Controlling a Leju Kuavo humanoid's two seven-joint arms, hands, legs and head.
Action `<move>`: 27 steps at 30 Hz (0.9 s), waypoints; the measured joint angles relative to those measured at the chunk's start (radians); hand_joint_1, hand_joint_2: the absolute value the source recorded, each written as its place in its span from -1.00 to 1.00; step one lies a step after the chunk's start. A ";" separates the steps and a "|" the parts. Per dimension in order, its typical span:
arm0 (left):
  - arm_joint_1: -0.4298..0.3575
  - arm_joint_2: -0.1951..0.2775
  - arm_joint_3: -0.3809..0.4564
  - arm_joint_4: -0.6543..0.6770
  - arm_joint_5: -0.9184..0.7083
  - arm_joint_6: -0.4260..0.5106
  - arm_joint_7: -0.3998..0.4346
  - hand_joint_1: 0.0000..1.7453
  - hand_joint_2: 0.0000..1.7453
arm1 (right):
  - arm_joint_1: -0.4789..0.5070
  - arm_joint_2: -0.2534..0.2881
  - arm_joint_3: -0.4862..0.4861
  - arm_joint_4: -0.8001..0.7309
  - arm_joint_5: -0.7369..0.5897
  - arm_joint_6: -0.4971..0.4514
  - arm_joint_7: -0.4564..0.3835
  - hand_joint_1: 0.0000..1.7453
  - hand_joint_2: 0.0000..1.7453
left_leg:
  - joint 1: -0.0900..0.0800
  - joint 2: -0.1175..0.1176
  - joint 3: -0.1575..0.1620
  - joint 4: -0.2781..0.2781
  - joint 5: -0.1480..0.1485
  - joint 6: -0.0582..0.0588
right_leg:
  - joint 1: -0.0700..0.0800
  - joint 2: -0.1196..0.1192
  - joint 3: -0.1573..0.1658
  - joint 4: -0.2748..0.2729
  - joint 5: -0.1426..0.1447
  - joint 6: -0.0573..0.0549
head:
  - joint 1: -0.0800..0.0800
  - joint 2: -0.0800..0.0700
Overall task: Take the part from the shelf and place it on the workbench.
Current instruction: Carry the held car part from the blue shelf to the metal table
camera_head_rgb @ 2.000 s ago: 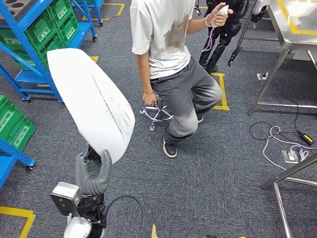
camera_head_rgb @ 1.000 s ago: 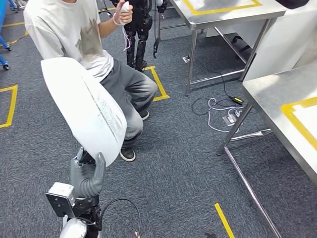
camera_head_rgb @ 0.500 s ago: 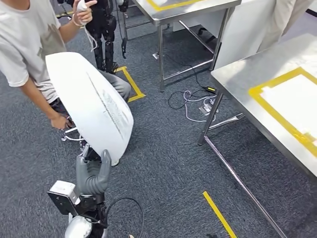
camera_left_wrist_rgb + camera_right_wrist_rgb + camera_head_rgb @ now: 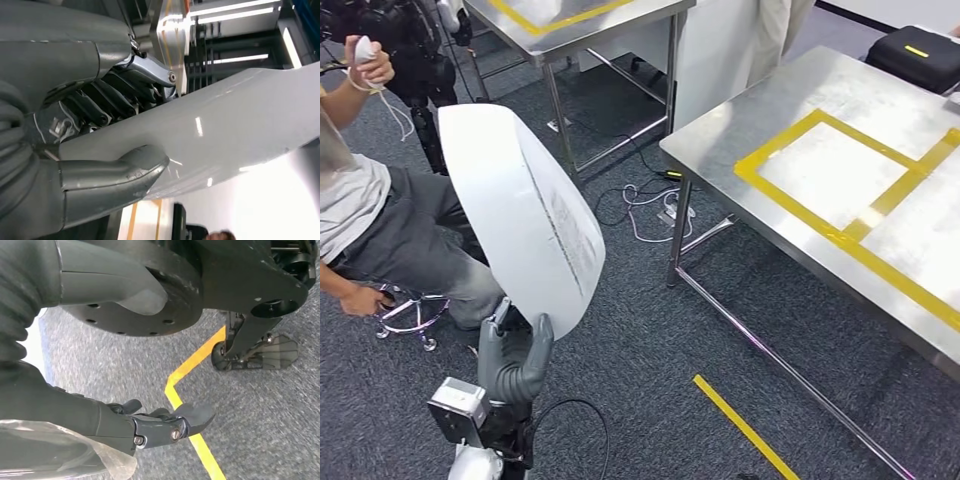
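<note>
The part (image 4: 524,215) is a large white curved shell standing upright, tilted to the left. My left hand (image 4: 512,360) grips it by its lower edge, at the lower left of the head view. In the left wrist view the thumb and dark fingers of the left hand (image 4: 105,175) clamp the glossy white part (image 4: 234,120) from both sides. The steel workbench (image 4: 743,120) with a yellow tape frame (image 4: 803,205) stands to the right, apart from the part. My right hand (image 4: 94,415) hangs over the carpet with its fingers apart and nothing in them.
A person (image 4: 388,220) sits on a stool (image 4: 407,315) at the left, close to the part. A second steel table (image 4: 576,25) stands behind. Cables (image 4: 644,205) lie on the carpet under the workbench corner. A black case (image 4: 912,55) rests on the workbench's far end.
The whole view has swung to the right: the person has slid to the left edge and the workbench now takes up the right side. My left hand still holds the part.
</note>
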 joint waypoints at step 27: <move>0.022 0.005 0.007 -0.006 -0.005 0.035 -0.006 1.00 1.00 | -0.001 0.012 -0.037 0.000 0.003 -0.021 -0.067 -1.00 1.00 | -0.008 0.076 -0.060 0.145 -0.037 0.000 | 0.006 -0.047 0.017 0.000 -0.007 -0.019 | -0.003 0.000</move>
